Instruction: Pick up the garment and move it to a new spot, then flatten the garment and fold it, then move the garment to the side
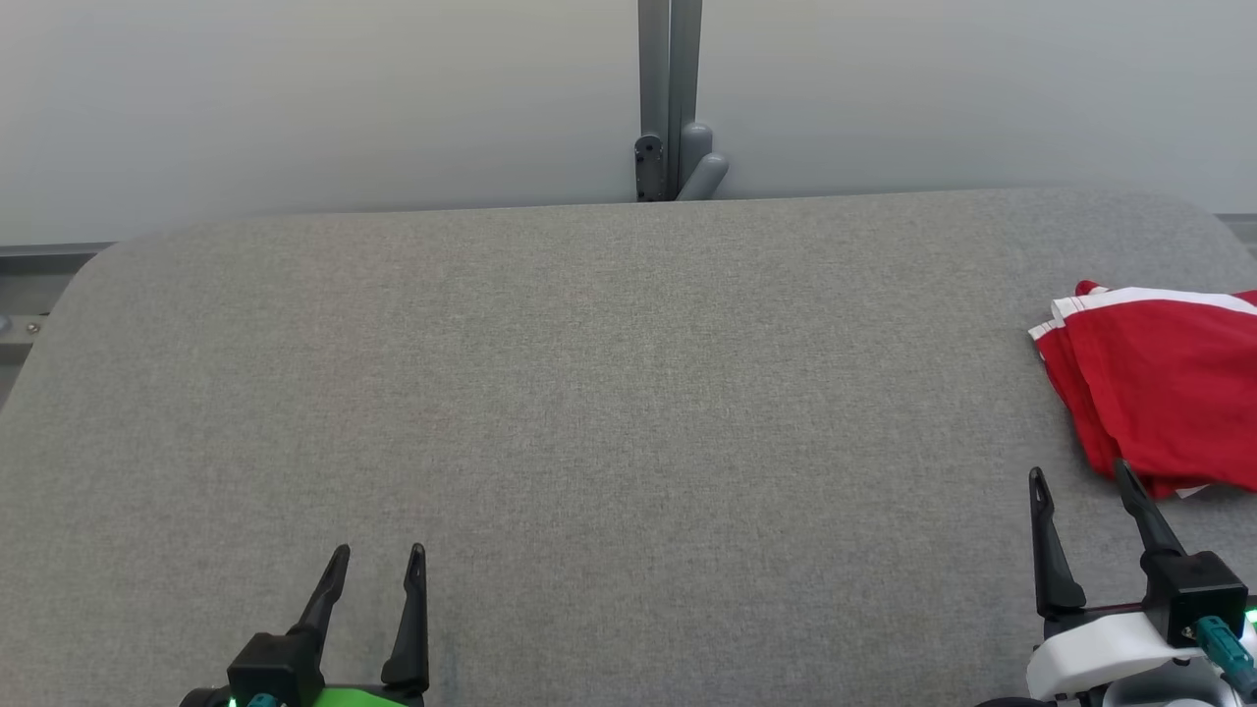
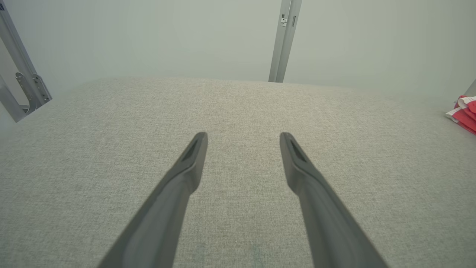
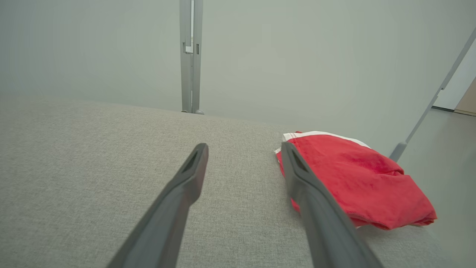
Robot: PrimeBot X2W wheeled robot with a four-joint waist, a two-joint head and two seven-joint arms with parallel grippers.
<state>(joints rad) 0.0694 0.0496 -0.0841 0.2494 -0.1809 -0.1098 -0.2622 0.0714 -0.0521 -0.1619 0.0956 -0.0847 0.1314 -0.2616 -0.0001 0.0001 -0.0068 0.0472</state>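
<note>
The garment (image 1: 1159, 388) is red with white trim and lies folded in a small stack at the right edge of the grey table (image 1: 589, 393). My right gripper (image 1: 1080, 479) stands open just in front of the garment's near edge, nothing between its fingers. In the right wrist view the garment (image 3: 357, 178) sits just right of the right gripper (image 3: 243, 148), partly behind one finger. My left gripper (image 1: 378, 552) is open and empty at the table's lower left. The left wrist view shows the left gripper (image 2: 243, 136) over bare cloth, with a corner of the garment (image 2: 465, 111) far right.
A grey post (image 1: 670, 98) with a bracket stands behind the table's far edge against a pale wall. The table's right edge runs close past the garment. A slanted metal strut (image 3: 427, 108) rises beyond that edge. Another metal frame (image 2: 22, 82) stands off the far left corner.
</note>
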